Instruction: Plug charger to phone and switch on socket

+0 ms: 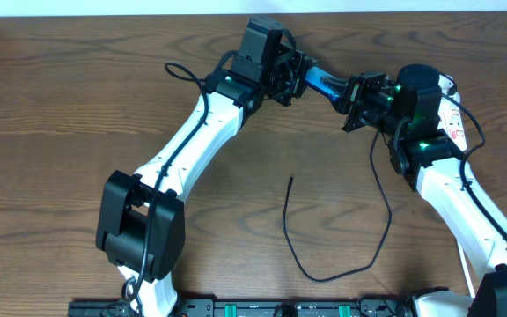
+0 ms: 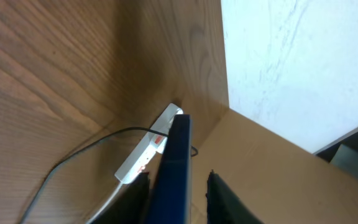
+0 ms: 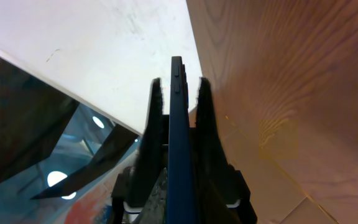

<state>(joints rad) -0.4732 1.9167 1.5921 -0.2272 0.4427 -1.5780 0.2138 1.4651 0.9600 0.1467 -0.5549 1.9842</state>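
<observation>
Brown wood-grain worktop [image 1: 77,106] carries both arms, which meet near its far edge with the phone [image 1: 321,84] between them. From overhead, the phone shows as a short strip of bright blue spanning the space from one claw to the other.

The right claw [image 3: 179,84] is clamped on the phone. In the right wrist view the slim dark body stands edge-on, with a black finger [image 3: 155,124] pressed flat against each face.

The left claw [image 2: 178,179] has the other end of the phone between its fingers [image 2: 219,190], but it is not clamped. One finger sits against or just beside the phone, and a sliver of space shows at the other finger (so the jaws are apart).

The charger [image 1: 284,222] lies loose on the worktop in front of the arms. Its plug tip [image 1: 290,180] is free and well apart from the phone. From the tip the thin black cable runs toward the near edge, curls round in a loop and climbs back toward the right arm.

The socket [image 1: 454,113], white with red markings, lies flat on the worktop at the far right, partly under the right arm. The left wrist view shows it just beyond the phone's edge, with a thin black cable leading away from it across the wood.
</observation>
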